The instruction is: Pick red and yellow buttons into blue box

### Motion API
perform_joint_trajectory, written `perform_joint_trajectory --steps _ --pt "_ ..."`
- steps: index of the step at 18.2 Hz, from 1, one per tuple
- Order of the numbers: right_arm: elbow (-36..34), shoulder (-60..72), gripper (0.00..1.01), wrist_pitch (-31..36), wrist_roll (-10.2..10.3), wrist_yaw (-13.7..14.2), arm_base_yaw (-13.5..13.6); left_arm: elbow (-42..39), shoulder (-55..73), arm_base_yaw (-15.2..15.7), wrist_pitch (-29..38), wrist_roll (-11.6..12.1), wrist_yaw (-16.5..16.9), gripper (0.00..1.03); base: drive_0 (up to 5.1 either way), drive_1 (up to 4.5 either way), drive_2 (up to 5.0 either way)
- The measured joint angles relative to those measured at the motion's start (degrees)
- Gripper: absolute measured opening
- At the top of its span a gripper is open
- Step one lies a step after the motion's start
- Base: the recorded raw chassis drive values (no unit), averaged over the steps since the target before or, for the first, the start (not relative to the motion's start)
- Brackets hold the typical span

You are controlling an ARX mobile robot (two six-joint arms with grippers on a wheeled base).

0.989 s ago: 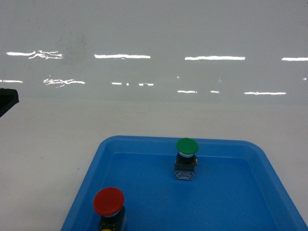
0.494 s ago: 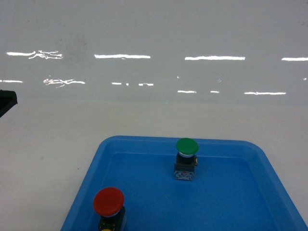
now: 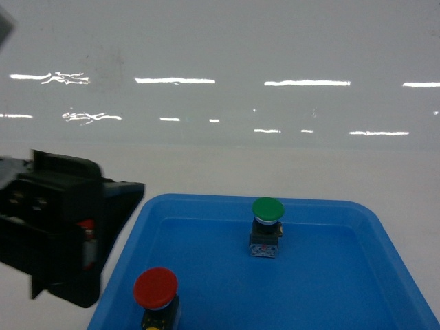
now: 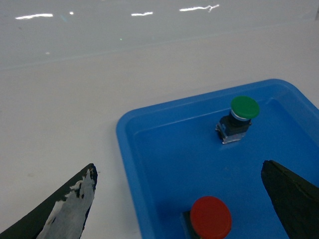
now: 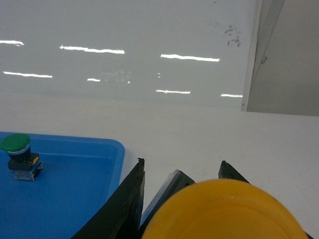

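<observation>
Red button (image 3: 155, 289): stands upright in the shallow blue tray (image 3: 323, 295) at its near-left corner, cap up, long axis vertical, black body under the cap.
Red button and left tool (image 4: 179, 199): the left wrist view shows the cap (image 4: 211, 217) low between the two widely spread dark fingers (image 4: 70, 206), touching neither.
Yellow button (image 5: 227, 211): its round cap fills the bottom of the right wrist view, pointing toward the camera.
Right tool (image 5: 179, 186): dark fingers closed around the yellow button, above the white worktop (image 5: 209, 134) just right of the tray.
Green button (image 3: 267, 227): upright, toward the tray's far side.
</observation>
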Motion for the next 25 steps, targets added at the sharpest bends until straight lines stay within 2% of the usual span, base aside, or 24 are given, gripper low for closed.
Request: perform_joint_trajectory --steps 4,8,11,13,15,20,25 --pt "0.00 0.00 0.40 0.00 0.00 0.00 0.00 3.58 10.56 -1.40 2.67 0.63 -0.50 0.98 0.0 0.00 0.0" --pt "0.00 0.00 0.40 0.00 0.00 0.02 0.00 8.33 18.25 -3.67 1.42 1.55 -0.72 0.98 0.0 0.00 0.0" --pt "0.00 0.00 0.40 0.00 0.00 0.02 0.00 9.66 22.95 -5.35 -1.90 0.48 -0.31 0.98 0.0 0.00 0.0" --pt "0.00 0.00 0.40 0.00 0.00 0.02 0.00 9.55 25.90 -6.38 -1.29 -0.55 -0.81 0.98 0.0 0.00 0.0" --pt "0.00 0.00 0.40 0.00 0.02 0.02 0.00 9.22 27.82 -6.36 0.31 -2.05 -0.04 0.98 0.0 0.00 0.0" --pt "0.00 0.00 0.40 0.00 0.02 0.00 0.00 7.41 34.03 -4.81 3.87 -3.61 -0.52 0.98 0.0 0.00 0.0" --pt "0.00 0.00 0.40 0.00 0.02 0.02 0.00 7.32 36.48 -3.61 7.34 -3.74 0.42 0.98 0.0 0.00 0.0"
